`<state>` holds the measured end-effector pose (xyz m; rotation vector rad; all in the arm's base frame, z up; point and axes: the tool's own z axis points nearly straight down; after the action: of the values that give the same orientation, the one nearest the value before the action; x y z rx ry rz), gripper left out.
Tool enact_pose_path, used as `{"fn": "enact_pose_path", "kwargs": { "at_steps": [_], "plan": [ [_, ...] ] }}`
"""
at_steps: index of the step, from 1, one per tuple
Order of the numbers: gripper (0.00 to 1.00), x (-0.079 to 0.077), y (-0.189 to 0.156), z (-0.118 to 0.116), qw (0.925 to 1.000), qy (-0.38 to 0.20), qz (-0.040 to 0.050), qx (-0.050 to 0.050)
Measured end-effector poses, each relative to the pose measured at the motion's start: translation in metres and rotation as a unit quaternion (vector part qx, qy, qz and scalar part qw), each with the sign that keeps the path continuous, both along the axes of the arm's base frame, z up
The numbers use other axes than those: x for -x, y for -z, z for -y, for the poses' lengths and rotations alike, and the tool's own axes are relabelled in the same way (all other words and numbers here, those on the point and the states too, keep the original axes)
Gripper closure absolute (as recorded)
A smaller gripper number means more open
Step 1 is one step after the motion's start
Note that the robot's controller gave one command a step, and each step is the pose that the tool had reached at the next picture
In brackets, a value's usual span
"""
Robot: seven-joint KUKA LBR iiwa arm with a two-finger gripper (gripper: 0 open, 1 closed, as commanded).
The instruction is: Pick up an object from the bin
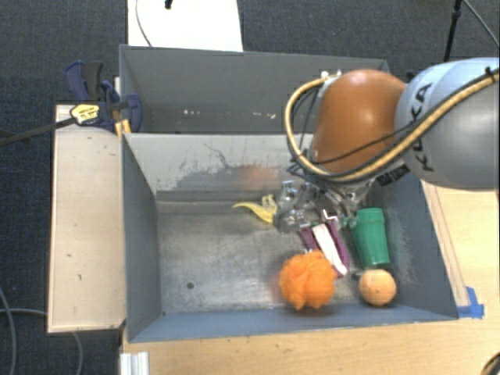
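Clutter lies in the right half of the grey bin (141,233). My gripper (291,208) hangs near the back wall, just beside a small yellow curved thing (256,208). Whether my jaws are apart or together I cannot tell. Toward the front lie a purple-and-white piece (330,244), a green cylinder (369,239), a fuzzy orange ball (307,281) and a tan ball (378,287).

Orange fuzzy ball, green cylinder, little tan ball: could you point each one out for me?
orange fuzzy ball (308,281): camera view, middle of its fluffy top.
green cylinder (370,239): camera view, middle of its side.
tan ball (378,287): camera view, its centre.
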<state>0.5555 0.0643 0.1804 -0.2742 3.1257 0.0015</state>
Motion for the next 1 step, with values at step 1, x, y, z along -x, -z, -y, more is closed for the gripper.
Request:
{"fn": "enact_pose_path", "kwargs": {
  "at_steps": [1],
  "plan": [
    [0.00,-0.0309,0.0012,-0.0119,0.9982,-0.060,0.0001,0.000]
  ]
}}
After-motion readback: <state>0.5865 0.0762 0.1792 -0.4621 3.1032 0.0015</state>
